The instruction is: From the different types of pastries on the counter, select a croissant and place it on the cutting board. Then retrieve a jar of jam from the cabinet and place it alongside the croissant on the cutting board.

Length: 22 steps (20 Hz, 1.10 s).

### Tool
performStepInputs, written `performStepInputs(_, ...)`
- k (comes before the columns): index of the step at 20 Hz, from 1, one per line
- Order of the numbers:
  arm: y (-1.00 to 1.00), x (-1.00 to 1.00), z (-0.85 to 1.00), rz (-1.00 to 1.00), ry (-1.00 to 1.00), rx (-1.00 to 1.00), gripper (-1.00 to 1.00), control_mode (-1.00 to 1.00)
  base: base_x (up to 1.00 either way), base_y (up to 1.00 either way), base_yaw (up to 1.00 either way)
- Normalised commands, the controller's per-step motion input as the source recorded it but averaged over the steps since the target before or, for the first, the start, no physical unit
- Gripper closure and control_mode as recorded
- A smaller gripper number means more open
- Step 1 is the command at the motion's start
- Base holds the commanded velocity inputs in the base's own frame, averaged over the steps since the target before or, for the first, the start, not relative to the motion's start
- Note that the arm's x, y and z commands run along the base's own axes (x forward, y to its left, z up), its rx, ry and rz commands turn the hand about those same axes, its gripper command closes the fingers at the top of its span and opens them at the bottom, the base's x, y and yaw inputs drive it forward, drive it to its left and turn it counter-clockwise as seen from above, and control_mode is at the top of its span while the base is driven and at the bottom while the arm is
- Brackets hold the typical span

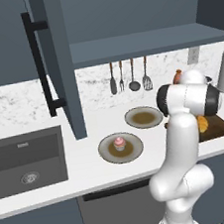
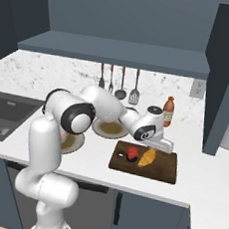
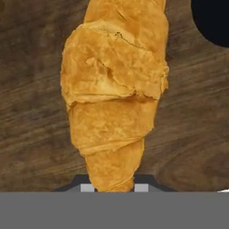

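The gripper (image 3: 114,188) hangs low over the board (image 2: 163,169), looking straight down. Its 2 fingers are clamped on the narrow end of the croissant (image 3: 114,94), which lies lengthwise on the dark wood. From the right base view the croissant sits near the middle of the board, with the jar (image 2: 132,152) just beside it. The 2 look close but apart, though at that size I cannot be sure they do not touch. A black round shape in the top corner of the hand view may be the jar's lid or the board's hole; I cannot tell which.

Both of the task's things appear to be on the board, so the step in hand is most likely the release. To do it well:
- Make sure the croissant rests flat on the wood before letting go, so it does not drop or roll toward the jar.
- Open the fingers fully and evenly; a half-opening could drag the tip along.
- Lift straight up, not sideways, since the jar stands close and is easily knocked.
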Motion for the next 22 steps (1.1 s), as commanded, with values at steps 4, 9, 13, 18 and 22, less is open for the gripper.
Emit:
performStepInputs(4,-0.70,0.26,-0.10,0.23,0.00,0.00,1.00,-1.00,0.00,0.00,0.00)
performStepInputs(9,-0.69,0.09,-0.30,0.24,0.00,0.00,-1.00,-1.00,0.00,0.00,0.00)
performStepInputs(13,-0.71,0.00,-0.32,0.23,0.00,0.00,-1.00,-1.00,0.00,0.00,0.00)
performStepInputs(18,-0.44,0.07,0.19,0.18,0.00,0.00,-1.00,-1.00,0.00,0.00,0.00)
performStepInputs(22,-0.06,0.23,0.90,0.13,0.00,-0.01,-1.00,-1.00,0.00,0.00,0.00)
